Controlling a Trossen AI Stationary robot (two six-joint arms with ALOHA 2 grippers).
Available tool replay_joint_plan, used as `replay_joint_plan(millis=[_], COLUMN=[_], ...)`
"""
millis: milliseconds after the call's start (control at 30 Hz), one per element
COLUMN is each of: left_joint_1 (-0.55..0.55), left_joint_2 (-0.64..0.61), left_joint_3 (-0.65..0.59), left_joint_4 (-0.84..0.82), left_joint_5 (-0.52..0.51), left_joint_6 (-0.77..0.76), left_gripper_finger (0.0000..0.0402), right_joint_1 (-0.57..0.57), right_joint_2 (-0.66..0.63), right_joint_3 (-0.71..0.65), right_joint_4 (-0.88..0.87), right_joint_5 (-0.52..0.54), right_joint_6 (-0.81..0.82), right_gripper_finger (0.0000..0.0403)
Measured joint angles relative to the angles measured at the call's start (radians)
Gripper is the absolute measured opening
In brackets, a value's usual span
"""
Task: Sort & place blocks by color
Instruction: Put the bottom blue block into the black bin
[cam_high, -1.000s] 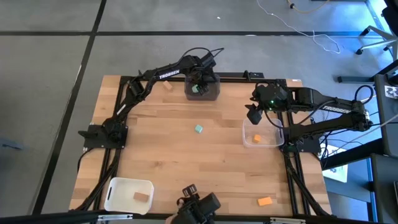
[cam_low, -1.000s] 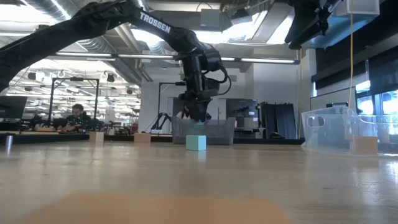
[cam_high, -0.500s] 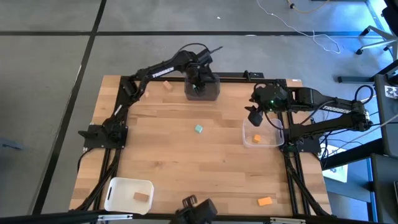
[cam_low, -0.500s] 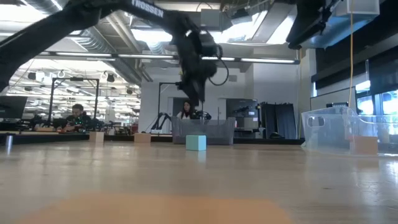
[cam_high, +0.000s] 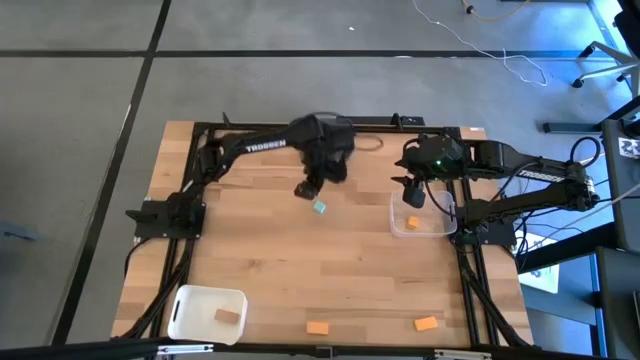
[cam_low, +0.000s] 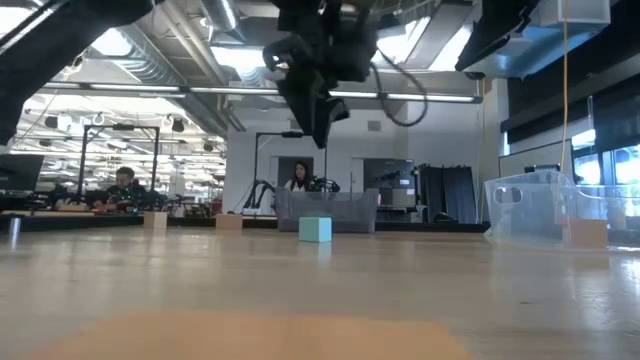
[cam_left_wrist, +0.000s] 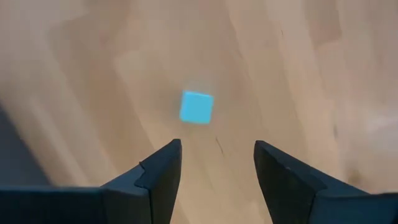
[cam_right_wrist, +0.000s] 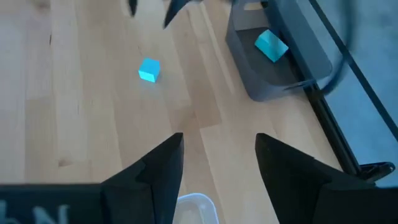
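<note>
The left end effector (cam_high: 308, 188) hangs in the air over the middle of the desk (cam_high: 260, 250), just back-left of a teal block (cam_high: 320, 208) that lies alone on the wood; its fingers (cam_left_wrist: 163, 171) are spread apart with nothing between them, and the block (cam_left_wrist: 196, 107) shows beyond the gap, untouched. From desk height that block (cam_low: 315, 229) sits in front of the grey bin (cam_low: 328, 211), with the left end effector (cam_low: 318, 120) well above it. The grey bin (cam_right_wrist: 277, 59) stands at the desk's back edge, behind the teal block (cam_right_wrist: 149, 70), and holds a second teal block (cam_right_wrist: 271, 45). The right end effector (cam_high: 412, 194) hovers to the right of the teal block, just above the back-left corner of the clear bin (cam_high: 402, 226); its fingers (cam_right_wrist: 163, 167) are also released and empty. An orange block (cam_high: 413, 222) lies inside the clear bin. Toward the front of the desk, well apart from the teal block, two more orange blocks lie on the wood, one front and centre (cam_high: 317, 328) and one to the front right (cam_high: 426, 323). At the front-left corner a white bin (cam_high: 190, 299) holds a tan block (cam_high: 228, 316).
</note>
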Motion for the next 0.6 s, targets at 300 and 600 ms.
replay_joint_plan(millis=[300,600], left_joint_1=[-0.091,-0.12], left_joint_2=[-0.001,-0.001], left_joint_3=[-0.157,-0.283], left_joint_4=[0.175,0.324], left_joint_5=[-0.05,-0.19], left_joint_6=[-0.007,-0.032], left_gripper_finger=[0.0193,0.0189], right_joint_1=[0.0,0.0], right_joint_2=[0.0,0.0], right_joint_3=[0.0,0.0], right_joint_4=[0.0,-0.001], right_joint_5=[-0.004,-0.006], right_joint_6=[0.0,0.0], right_gripper_finger=[0.02,0.02])
